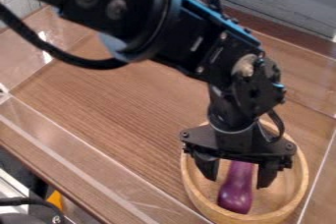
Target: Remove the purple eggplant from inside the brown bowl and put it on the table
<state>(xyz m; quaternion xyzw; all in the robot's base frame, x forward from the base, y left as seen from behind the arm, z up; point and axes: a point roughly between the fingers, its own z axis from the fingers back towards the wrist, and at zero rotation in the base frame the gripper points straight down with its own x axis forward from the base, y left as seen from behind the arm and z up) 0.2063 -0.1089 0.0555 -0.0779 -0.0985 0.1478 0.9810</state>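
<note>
The purple eggplant [238, 188] lies inside the brown bowl [297, 181] at the lower right of the table [105, 100]. Its upper end is hidden behind the gripper. My gripper [238, 172] points steeply down into the bowl, open, with one black finger [205, 169] left of the eggplant and the other on its right. The fingers straddle the eggplant without visibly closing on it.
Clear acrylic walls [59, 184] run along the near-left edge and round the table. The black arm [144, 22] stretches from the upper left across the tabletop. The bowl sits close to the front right corner.
</note>
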